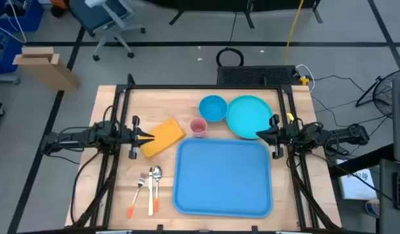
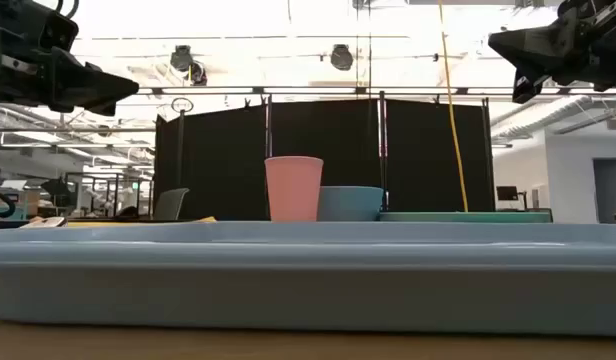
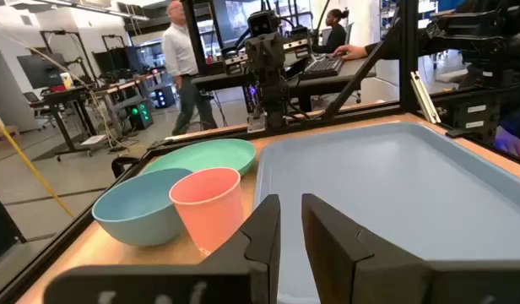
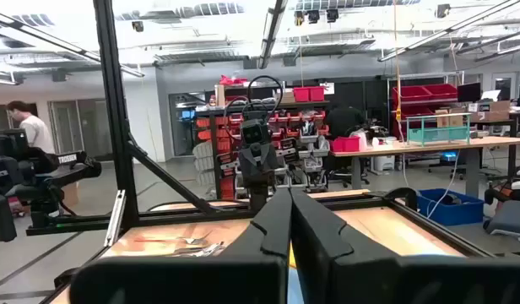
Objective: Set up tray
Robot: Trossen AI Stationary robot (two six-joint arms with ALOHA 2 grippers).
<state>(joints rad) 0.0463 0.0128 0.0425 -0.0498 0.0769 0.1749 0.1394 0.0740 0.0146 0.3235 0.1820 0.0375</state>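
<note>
Tray (image 1: 223, 177) lies empty. Left gripper (image 1: 150, 136) slightly parted, right gripper (image 1: 260, 134) closed, both holding nothing. Plate (image 1: 249, 116) is probably best approached from its rim.

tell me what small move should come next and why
Probably lower the left gripper toward the yellow napkin beside it: the tray lies bare, both grippers hold nothing, and the right gripper hangs by the teal plate.
</note>
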